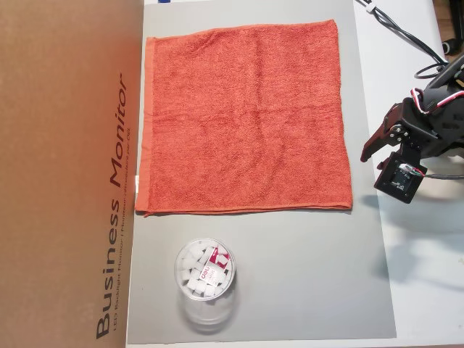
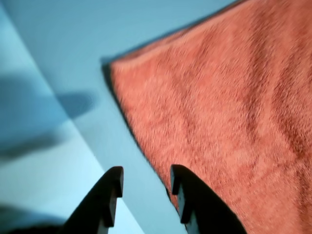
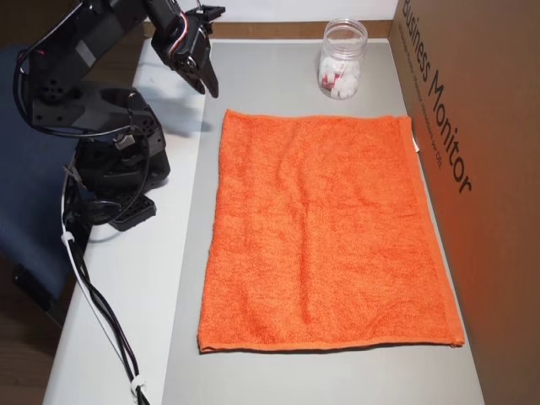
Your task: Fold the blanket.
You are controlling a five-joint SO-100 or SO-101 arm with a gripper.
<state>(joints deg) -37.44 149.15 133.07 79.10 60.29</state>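
blanket (image 1: 246, 119): flat and folded in half on grey mat (image 1: 290, 275), two layers, edges hemmed
gripper (image 2: 145, 187): jaws parted, holding nothing, hovering off the blanket's corner, at 4 o'clock of it in an overhead view (image 1: 371, 147)
jar (image 1: 205, 274): clear plastic, on mat at 6 o'clock of blanket, apart
cardboard box (image 1: 65, 167): along blanket's 9 o'clock edge

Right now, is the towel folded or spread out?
Folded in half. The towel lies flat in two layers, all four corners visible in both overhead views; the gripper isn't touching it.
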